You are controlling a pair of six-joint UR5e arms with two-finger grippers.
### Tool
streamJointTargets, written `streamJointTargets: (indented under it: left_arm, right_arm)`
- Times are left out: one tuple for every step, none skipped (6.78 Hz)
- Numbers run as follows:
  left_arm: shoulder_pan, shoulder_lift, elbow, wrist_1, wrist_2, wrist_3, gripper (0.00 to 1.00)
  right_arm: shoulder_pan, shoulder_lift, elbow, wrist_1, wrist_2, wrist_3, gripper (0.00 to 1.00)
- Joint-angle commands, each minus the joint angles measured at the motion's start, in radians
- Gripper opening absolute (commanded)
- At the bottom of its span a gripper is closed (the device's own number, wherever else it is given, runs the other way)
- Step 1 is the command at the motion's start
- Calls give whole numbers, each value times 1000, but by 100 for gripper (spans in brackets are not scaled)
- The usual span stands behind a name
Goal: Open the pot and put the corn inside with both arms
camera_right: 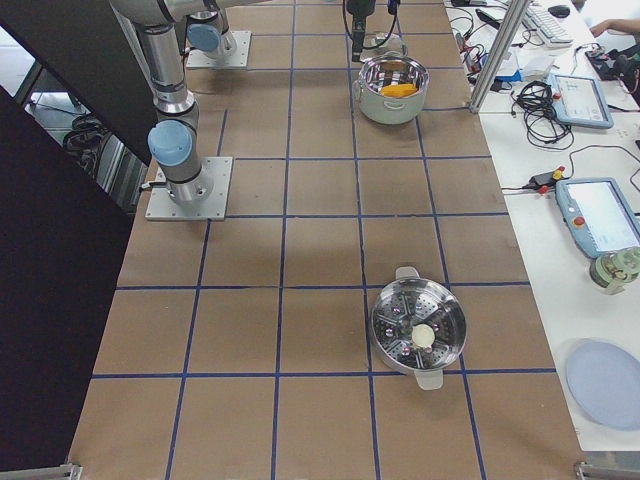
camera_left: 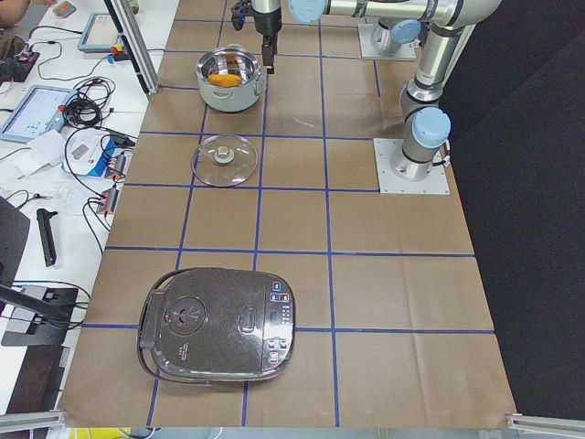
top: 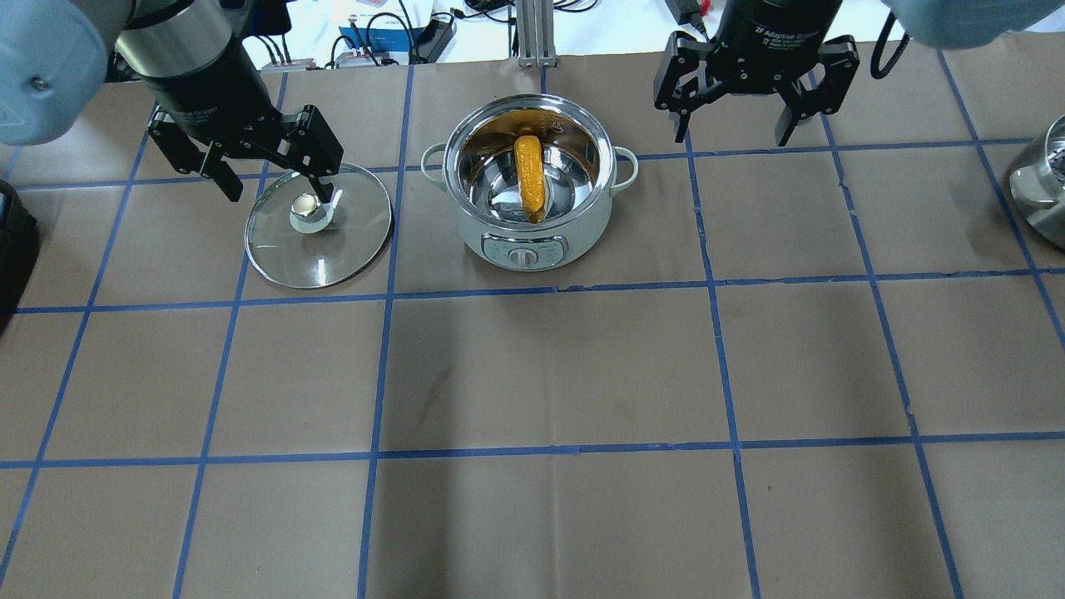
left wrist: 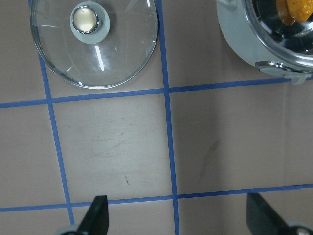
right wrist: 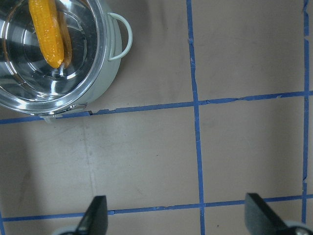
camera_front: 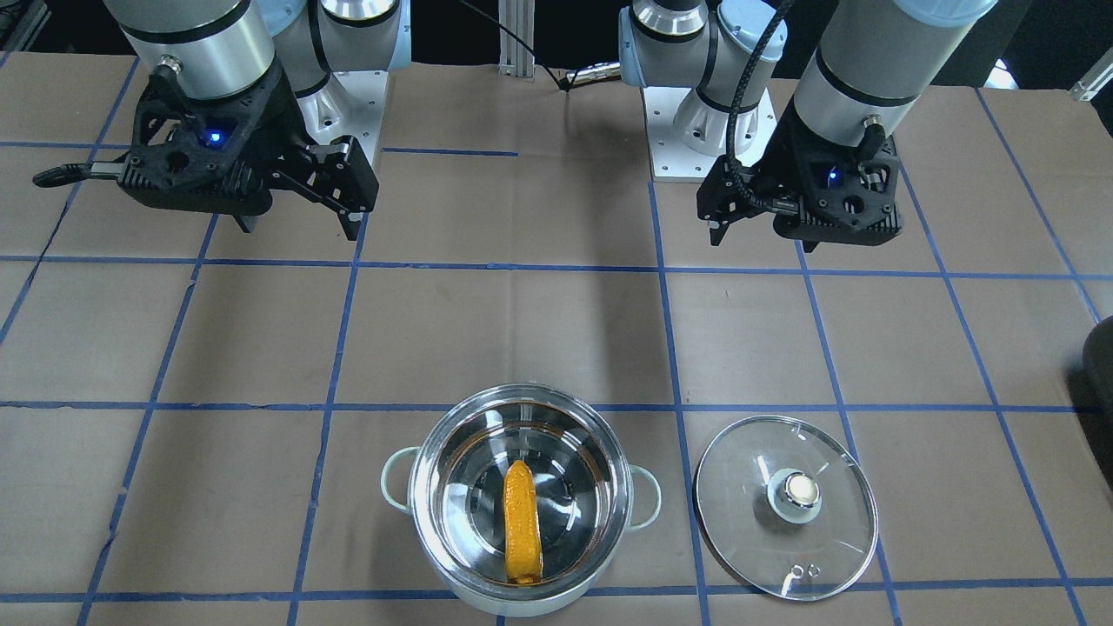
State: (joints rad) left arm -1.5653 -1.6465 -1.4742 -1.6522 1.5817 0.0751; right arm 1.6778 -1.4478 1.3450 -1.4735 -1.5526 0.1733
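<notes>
Table point(top: 541, 374) carries pot point(top: 492, 241), lid point(top: 337, 249), steamer point(camera_right: 377, 322), seemingly rice cooker point(camera_left: 219, 325).

glass lid point(left wrist: 94, 41), pot point(left wrist: 234, 33), tool point(left wrist: 176, 209) spread wide

Looks like a robot lab: table point(top: 532, 374) marked with blue tape lines point(top: 632, 286), wires point(camera_left: 87, 99) and screens point(camera_right: 585, 100) on the side bench point(camera_right: 610, 150).

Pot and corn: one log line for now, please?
pot open | corn inside | lid beside pot | left tool open | right tool open
</notes>
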Motion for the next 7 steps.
streamJointTargets:
  left_arm:
    - [2, -6, 0, 8, 1, 0, 100]
    - [5, -9, 0, 20, 0, 0, 100]
    - [5, -9, 2, 22, -2, 0, 100]
    - [4, -10, 2, 22, -2, -1, 100]
    - [5, -10, 2, 22, -3, 0, 100]
    - [5, -9, 0, 22, -2, 0, 100]
    - [5, -9, 0, 22, 0, 0, 100]
  right_arm:
    - [3, 0, 3, -2, 0, -46, 100]
    - [3, 0, 3, -2, 0, -44, 100]
    - [3, 0, 3, -4, 0, -44, 100]
    - [3, 0, 3, -2, 0, -44, 100]
    - [3, 0, 3, -2, 0, -44, 100]
    - [3, 0, 3, -4, 0, -44, 100]
    - [3, 0, 3, -4, 0, -44, 100]
